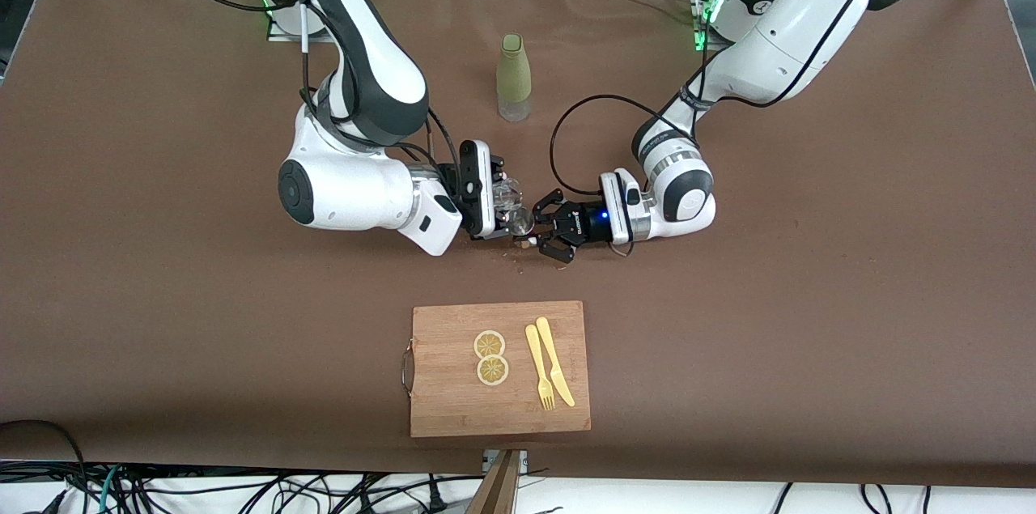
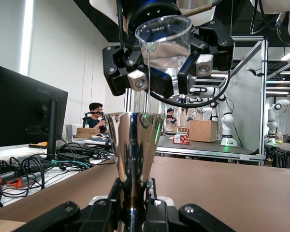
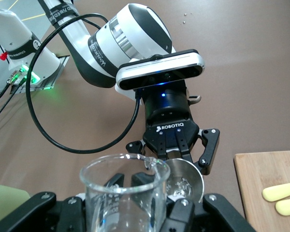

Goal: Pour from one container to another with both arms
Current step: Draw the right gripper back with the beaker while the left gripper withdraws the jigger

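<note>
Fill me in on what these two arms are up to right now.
The right gripper is shut on a clear glass tumbler, tipped over the steel jigger that the left gripper is shut on. They meet mid-table, nearer the front camera than the green bottle. A few spilled bits lie below. The cutting board sits untouched.

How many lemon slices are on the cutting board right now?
2. One lemon slice lies on the cutting board beside the fork; the other lemon slice touches it, nearer the front camera. None looks hidden.

Shiny steel jigger [image 2: 134, 145], clear tumbler [image 2: 164, 41], green bottle [image 1: 513, 75], brown table [image 1: 809, 295]
</note>
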### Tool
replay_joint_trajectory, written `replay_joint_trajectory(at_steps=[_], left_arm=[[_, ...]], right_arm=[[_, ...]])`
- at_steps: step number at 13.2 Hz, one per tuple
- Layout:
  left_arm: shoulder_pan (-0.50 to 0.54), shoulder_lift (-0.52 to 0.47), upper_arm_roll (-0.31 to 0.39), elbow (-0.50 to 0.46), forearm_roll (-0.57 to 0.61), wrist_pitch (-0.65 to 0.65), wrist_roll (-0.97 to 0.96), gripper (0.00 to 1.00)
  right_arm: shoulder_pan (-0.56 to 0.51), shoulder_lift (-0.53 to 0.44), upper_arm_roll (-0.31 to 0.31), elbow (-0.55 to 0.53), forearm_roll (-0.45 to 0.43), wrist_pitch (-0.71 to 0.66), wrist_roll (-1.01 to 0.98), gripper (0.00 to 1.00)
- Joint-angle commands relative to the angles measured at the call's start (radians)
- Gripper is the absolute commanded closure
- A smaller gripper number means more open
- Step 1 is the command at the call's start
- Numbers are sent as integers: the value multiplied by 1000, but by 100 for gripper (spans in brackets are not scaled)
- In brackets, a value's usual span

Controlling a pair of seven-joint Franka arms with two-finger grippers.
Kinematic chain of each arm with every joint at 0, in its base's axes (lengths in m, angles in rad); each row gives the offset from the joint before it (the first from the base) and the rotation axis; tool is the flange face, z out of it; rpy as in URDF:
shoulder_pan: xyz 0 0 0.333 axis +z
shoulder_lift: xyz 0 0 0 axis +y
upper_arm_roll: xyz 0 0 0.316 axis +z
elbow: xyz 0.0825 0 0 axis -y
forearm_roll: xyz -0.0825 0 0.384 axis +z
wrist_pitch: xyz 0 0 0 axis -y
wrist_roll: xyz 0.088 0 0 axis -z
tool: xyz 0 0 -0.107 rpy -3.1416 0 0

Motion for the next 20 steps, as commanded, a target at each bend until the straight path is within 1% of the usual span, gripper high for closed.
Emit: replay_joint_trajectory(at_steps=[1, 3, 4, 5, 8, 11, 12, 14, 15, 16, 18, 20], left_arm=[[9, 6, -14, 3, -36, -20, 5, 100], [12, 6, -15, 2, -36, -25, 0, 100], [15, 6, -15, 2, -36, -39, -13, 100], [19, 9, -15, 0, -34, -55, -22, 100], [91, 9, -35, -13, -10, -107, -36, 100], [178, 11, -35, -52, 145, -196, -62, 100], [217, 12, -33, -73, 195, -219, -62, 100], [292, 17, -27, -83, 335, -285, -81, 100], [317, 17, -20, -86, 381, -304, -102, 100], [334, 12, -3, -86, 412, -327, -122, 100], [346, 6, 57, -84, 475, -376, -159, 100], [363, 6, 101, -83, 544, -388, -184, 100]], right_arm=[[-4, -29, -2, -15, 98, 2, -50, 100], [-10, -29, -7, -18, 212, 5, -102, 100], [-29, -29, -7, -23, 239, -1, -126, 100], [-46, -29, -7, -27, 249, -14, -154, 100], [-143, -40, -7, -38, 272, -170, -232, 100], [-266, -32, -5, -64, 303, -361, -359, 100], [-306, -26, -5, -73, 303, -418, -419, 100], [-377, 1, -5, -93, 292, -512, -535, 100], [-412, 17, -7, -98, 287, -558, -583, 100], [-446, 34, -7, -98, 272, -598, -619, 100], [-516, 66, -7, -99, 189, -658, -726, 100], [-570, 107, -7, -116, 154, -692, -841, 100]])
